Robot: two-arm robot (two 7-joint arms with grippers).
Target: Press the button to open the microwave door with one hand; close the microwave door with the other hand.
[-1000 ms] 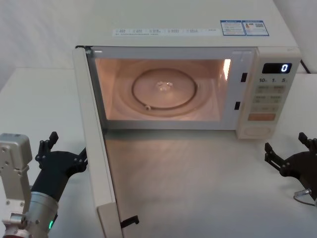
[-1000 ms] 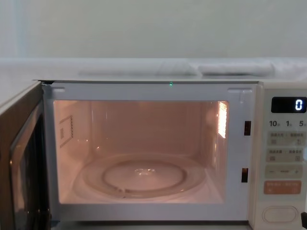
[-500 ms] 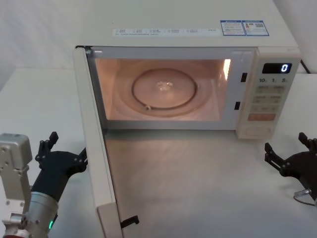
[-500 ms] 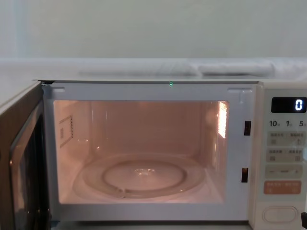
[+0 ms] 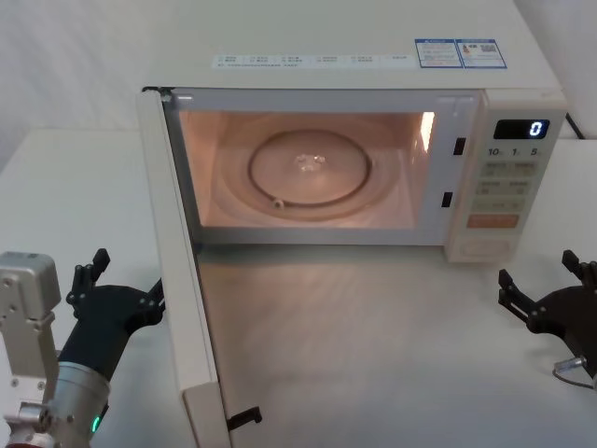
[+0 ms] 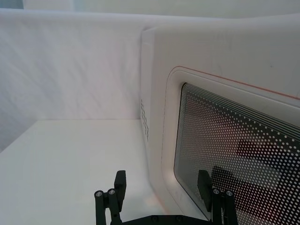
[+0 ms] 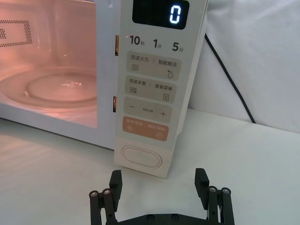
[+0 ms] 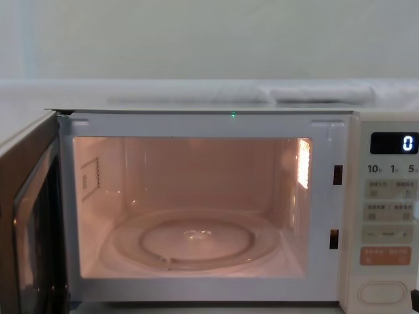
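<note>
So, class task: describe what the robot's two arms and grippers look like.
Both grippers, left and right, are matte black and angular, with flat fingers and small silver screws. The left arm has a silver-grey bracket and a silver-grey cylinder with a green light. A thin cable loops by the right.

The microwave stands with its door swung wide open at the left of the cavity, seen almost edge-on. The cavity is lit in warm pink, and a glass turntable lies flat on its floor. To the right of the cavity, the panel carries a black display with a white "0", pale keys, an orange key, and the button lowest.
</note>
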